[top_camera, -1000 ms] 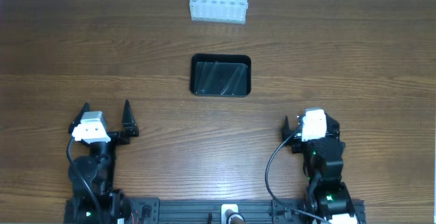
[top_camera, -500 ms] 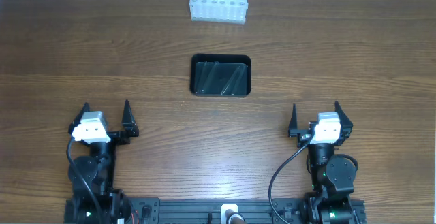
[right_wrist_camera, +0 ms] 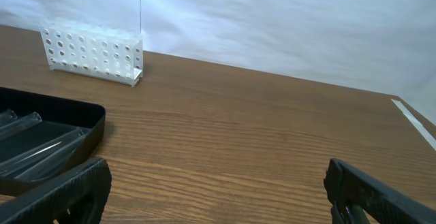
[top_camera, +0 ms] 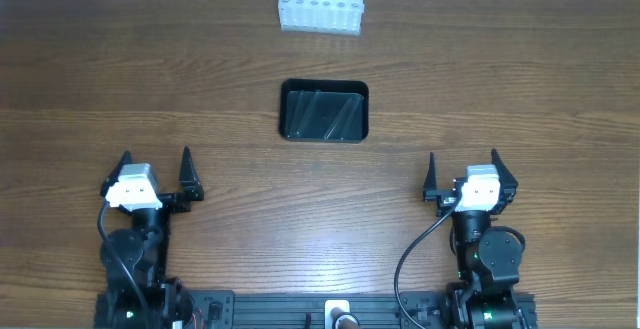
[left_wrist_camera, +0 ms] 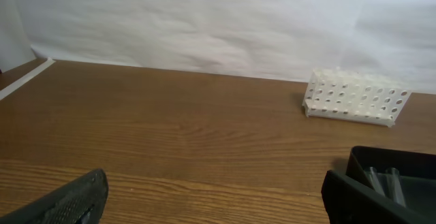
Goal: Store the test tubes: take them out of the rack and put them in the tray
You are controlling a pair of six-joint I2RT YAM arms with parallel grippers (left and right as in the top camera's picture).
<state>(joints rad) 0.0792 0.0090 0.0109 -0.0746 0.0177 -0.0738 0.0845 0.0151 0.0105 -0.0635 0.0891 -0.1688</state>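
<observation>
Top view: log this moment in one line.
rack: beyond tray | tray: holds test tubes | left gripper: open, empty | right gripper: open, empty

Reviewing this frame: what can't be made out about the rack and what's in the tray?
Whether the rack is empty: in the top view its holes are too small, and both wrist views see it side-on and far off.
Count of tubes in the tray: in the top view the clear glass merges with glare, and each wrist view cuts the tray off at an edge.
</observation>
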